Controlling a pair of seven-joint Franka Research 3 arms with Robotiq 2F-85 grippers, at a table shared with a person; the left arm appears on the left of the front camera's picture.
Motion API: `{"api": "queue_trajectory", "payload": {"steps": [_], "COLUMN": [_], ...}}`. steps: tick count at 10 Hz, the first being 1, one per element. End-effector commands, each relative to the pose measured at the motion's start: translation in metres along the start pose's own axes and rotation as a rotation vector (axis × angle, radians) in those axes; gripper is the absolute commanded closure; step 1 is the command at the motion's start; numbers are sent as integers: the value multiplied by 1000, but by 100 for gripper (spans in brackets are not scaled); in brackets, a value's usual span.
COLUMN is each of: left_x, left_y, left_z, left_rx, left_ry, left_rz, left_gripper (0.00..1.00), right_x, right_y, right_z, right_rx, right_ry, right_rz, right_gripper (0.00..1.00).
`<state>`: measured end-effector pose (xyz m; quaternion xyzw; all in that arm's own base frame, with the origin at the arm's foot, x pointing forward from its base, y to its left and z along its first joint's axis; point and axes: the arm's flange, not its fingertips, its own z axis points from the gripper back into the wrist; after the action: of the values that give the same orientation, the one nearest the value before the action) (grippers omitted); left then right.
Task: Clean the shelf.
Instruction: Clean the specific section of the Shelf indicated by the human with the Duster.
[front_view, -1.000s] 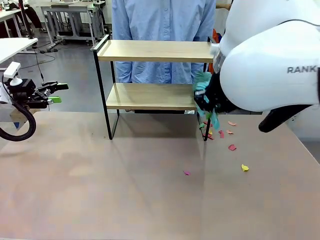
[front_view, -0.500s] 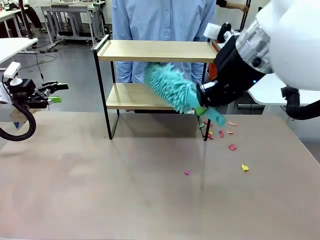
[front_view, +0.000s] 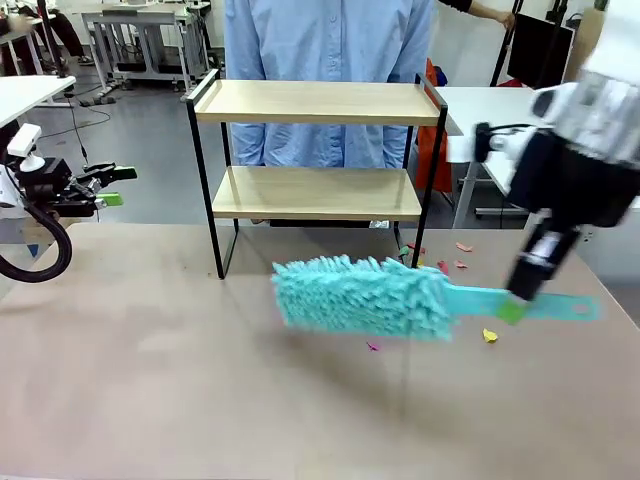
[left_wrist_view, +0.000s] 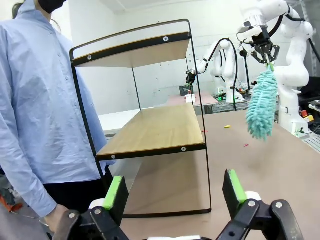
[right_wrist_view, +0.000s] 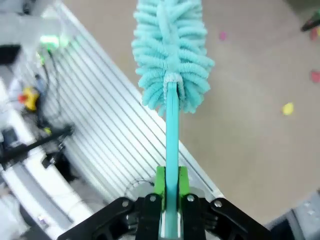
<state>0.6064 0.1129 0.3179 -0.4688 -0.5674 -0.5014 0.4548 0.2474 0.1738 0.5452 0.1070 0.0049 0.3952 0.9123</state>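
Right gripper (front_view: 513, 310) pinches a teal microfiber duster (front_view: 365, 296) by its flat handle, above the desk (front_view: 200, 390).
The shelf (front_view: 315, 190) stands at the desk's 12 o'clock; paper scraps (front_view: 463, 295) lie at its 4 o'clock. Left gripper (left_wrist_view: 172, 192) is spread wide.

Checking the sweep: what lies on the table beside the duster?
One pink scrap lies on the table beside the duster, on the shelf side; a yellow one lies beside its handle. The handle hides a red one from the front view.
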Motion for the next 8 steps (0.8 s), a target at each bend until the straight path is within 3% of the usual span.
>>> {"api": "queue_trajectory", "payload": {"steps": [1,3,5,8], "left_x": [3,3,3,3], "left_y": [0,0,0,0], "left_z": [0,0,0,0], "left_rx": [0,0,0,0], "left_ry": [-1,-1,-1,-1], "left_rz": [-15,-15,-15,-15], "left_gripper": [0,0,0,0], "right_x": [-39,-87,-117,-106], "right_y": [-39,-79,-98,-93], "right_z": [14,4,-7,-4], "right_rx": [11,43,60,64], "right_ry": [45,101,98,114], "right_rz": [82,77,82,57], "right_gripper": [87,87,87,87]}}
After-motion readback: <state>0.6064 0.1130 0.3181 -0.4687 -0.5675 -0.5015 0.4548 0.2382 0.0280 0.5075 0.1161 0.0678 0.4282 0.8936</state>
